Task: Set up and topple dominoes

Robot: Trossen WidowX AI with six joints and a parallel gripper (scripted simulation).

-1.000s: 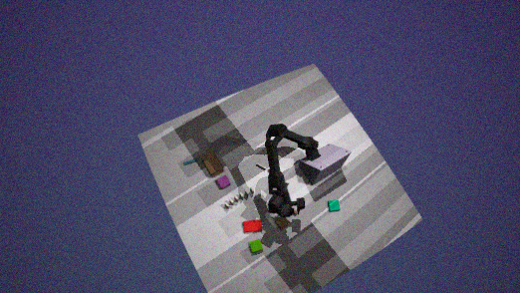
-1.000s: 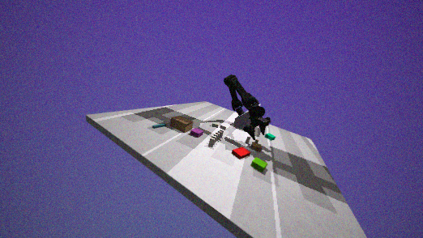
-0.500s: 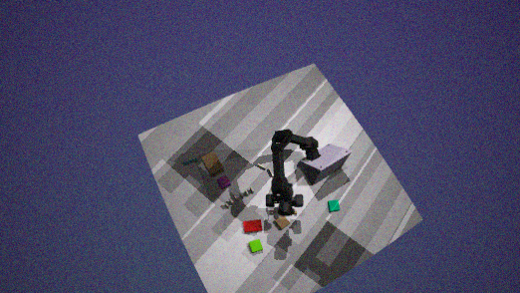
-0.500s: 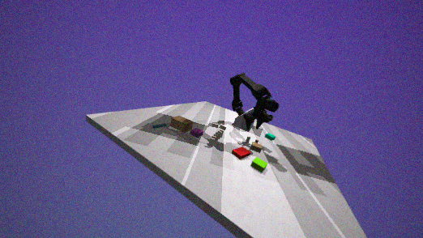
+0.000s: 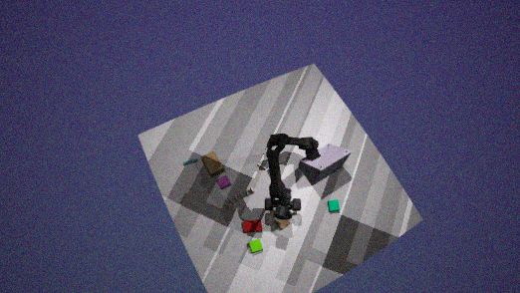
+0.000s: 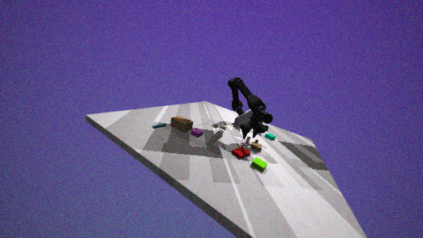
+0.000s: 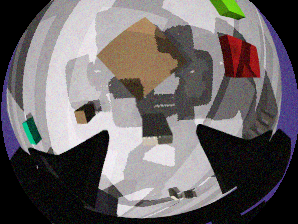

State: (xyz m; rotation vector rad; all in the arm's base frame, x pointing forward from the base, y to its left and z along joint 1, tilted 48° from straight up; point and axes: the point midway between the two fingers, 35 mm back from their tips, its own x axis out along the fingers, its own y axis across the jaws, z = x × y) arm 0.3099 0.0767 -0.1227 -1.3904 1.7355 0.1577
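Observation:
My gripper (image 5: 282, 211) (image 6: 252, 131) (image 7: 153, 132) is open and empty. It hangs over a tan block (image 5: 283, 223) (image 6: 256, 146) (image 7: 133, 56), which fills the middle of the wrist view just ahead of the fingers. The row of small grey dominoes (image 5: 238, 198) (image 6: 219, 130) stands to the left of the gripper, apart from it. A small tan piece (image 7: 83, 115) lies left of the fingers in the wrist view; it is too small to tell what it is. Dark shadows cover the table between the fingers.
A red block (image 5: 252, 226) (image 6: 241, 152) (image 7: 240, 56) and a bright green block (image 5: 255, 245) (image 6: 258, 163) lie near the tan block. A teal block (image 5: 333, 205) (image 6: 270, 136) (image 7: 29, 129), lavender box (image 5: 325, 160), magenta block (image 5: 223, 181), brown box (image 5: 212, 162) and teal stick (image 5: 190, 161) stand farther off.

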